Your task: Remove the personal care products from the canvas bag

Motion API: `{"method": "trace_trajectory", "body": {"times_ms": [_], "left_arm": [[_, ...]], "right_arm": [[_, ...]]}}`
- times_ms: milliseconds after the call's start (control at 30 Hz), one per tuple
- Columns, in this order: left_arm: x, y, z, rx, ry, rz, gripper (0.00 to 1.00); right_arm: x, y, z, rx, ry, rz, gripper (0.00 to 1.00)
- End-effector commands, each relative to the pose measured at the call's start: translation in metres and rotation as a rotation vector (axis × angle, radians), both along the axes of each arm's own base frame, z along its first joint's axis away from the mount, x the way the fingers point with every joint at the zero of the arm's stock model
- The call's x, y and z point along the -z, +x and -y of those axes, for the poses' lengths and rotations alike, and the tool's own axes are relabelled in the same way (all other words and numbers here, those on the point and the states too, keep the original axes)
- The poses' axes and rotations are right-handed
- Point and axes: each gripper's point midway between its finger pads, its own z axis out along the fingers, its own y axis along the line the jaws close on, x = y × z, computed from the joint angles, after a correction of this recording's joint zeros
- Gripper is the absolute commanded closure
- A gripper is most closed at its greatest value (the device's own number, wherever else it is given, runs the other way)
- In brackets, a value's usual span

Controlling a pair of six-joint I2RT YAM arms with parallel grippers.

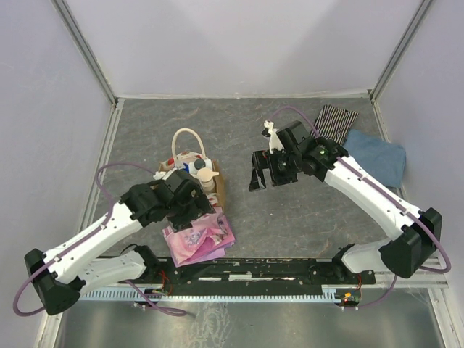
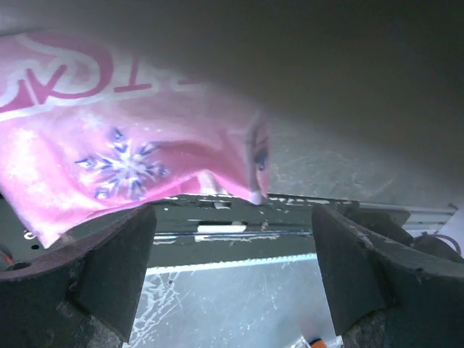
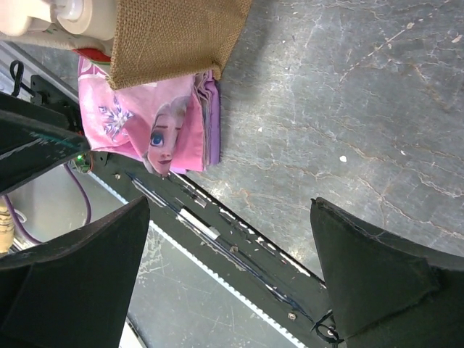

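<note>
The canvas bag (image 1: 190,168) stands left of centre, its cream handle looped upward. Several personal care products (image 1: 197,167) stick out of its top, among them a beige pump bottle (image 1: 208,177). My left gripper (image 1: 196,212) hangs just in front of the bag over a pink cloth. In the left wrist view it (image 2: 232,239) is open with nothing between the fingers. My right gripper (image 1: 259,177) hovers right of the bag, apart from it. It (image 3: 228,239) is open and empty too. The right wrist view shows the bag's brown side (image 3: 174,36) and a whitish bottle (image 3: 54,14).
A pink folded cloth (image 1: 199,239) with a printed face (image 3: 163,134) lies against the bag's near side. A striped cloth (image 1: 337,122) and a blue cloth (image 1: 377,159) lie at the back right. The black front rail (image 1: 275,272) runs along the near edge.
</note>
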Motion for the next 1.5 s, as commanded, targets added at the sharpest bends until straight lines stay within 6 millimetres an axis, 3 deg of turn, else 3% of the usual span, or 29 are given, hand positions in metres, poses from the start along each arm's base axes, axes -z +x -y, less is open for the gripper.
{"method": "trace_trajectory", "body": {"times_ms": [0, 300, 400, 600, 733, 900, 1067, 1267, 1467], "left_arm": [[-0.069, 0.008, 0.023, 0.104, -0.165, 0.163, 0.07], [-0.181, 0.013, 0.034, 0.172, -0.393, 0.435, 0.07], [-0.191, 0.025, 0.005, 0.052, -0.307, 0.499, 0.08], [-0.181, 0.046, -0.093, -0.422, -0.055, 0.586, 0.07], [-0.170, 0.049, -0.139, -0.640, 0.097, 0.616, 0.10], [-0.153, 0.066, -0.145, -0.677, 0.291, 0.583, 0.09], [-0.123, 0.088, -0.148, -0.715, 0.423, 0.489, 0.00], [-0.090, 0.140, -0.169, -0.692, 0.340, 0.374, 0.00], [-0.070, 0.166, -0.186, -0.684, 0.319, 0.281, 0.01]], "right_arm": [[-0.019, 0.004, -0.014, -0.029, 0.071, 0.047, 0.00], [-0.012, 0.007, -0.014, -0.019, 0.046, 0.036, 0.00], [-0.013, 0.007, -0.021, -0.041, 0.074, 0.018, 0.00], [-0.016, 0.005, -0.042, -0.082, 0.118, 0.007, 0.00], [-0.021, 0.005, -0.045, -0.086, 0.117, 0.012, 0.00], [-0.026, 0.008, -0.041, -0.080, 0.091, 0.030, 0.00], [-0.026, 0.008, -0.039, -0.070, 0.087, 0.030, 0.00], [-0.022, 0.005, -0.035, -0.061, 0.080, 0.034, 0.00], [-0.020, 0.021, -0.043, -0.027, 0.095, 0.065, 0.00]]}}
